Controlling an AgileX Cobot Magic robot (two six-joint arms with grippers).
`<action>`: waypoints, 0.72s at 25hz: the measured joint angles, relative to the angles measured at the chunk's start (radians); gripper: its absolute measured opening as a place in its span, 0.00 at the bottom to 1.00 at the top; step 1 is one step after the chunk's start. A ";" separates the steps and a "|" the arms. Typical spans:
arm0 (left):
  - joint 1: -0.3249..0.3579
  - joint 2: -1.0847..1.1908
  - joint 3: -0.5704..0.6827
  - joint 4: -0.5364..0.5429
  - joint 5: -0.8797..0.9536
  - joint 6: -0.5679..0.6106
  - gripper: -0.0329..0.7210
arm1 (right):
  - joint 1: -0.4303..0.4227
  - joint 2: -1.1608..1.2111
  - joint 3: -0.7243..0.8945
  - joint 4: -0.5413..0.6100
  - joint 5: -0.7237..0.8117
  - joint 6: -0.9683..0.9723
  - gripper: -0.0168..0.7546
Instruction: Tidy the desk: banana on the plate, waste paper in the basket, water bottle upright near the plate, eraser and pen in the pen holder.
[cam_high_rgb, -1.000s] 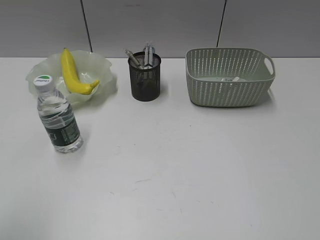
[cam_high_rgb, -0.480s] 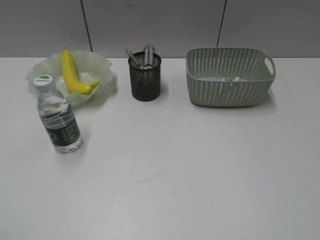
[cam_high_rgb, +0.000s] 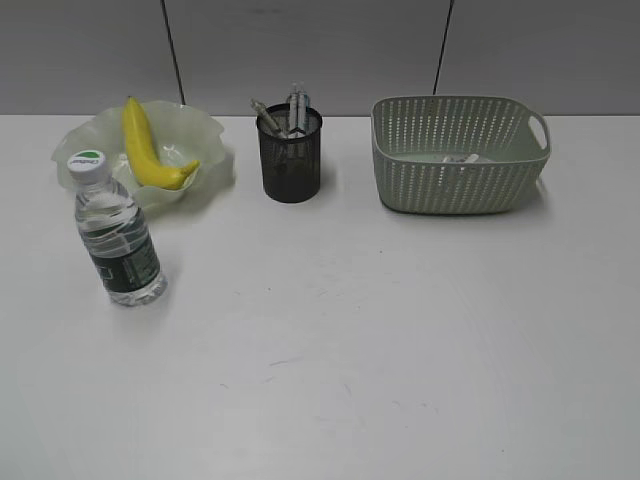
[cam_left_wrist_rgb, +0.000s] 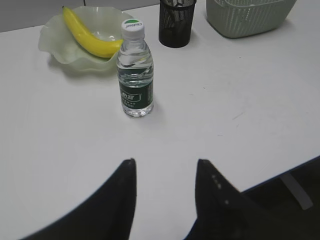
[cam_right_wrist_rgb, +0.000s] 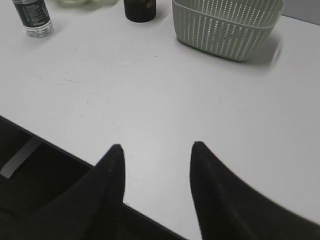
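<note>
You see even, bright light from overhead on the white desk (cam_high_rgb: 400, 350); shadows are soft and short, and the basket (cam_right_wrist_rgb: 227, 22) looks slightly blurred.

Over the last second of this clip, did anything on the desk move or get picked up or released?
No visible change. The banana lies in the plate, the water bottle stands upright in front of it, the pen holder and basket sit where they were. Neither tool appears in the exterior view.
</note>
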 joint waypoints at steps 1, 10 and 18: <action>0.000 0.000 0.000 0.000 0.000 0.000 0.43 | 0.000 0.000 0.000 0.000 0.000 0.000 0.48; 0.064 0.000 0.000 0.000 0.000 0.000 0.43 | -0.183 0.000 0.000 0.000 0.000 0.000 0.48; 0.431 -0.049 0.000 0.000 -0.001 0.000 0.43 | -0.551 0.000 0.000 0.005 -0.001 0.000 0.48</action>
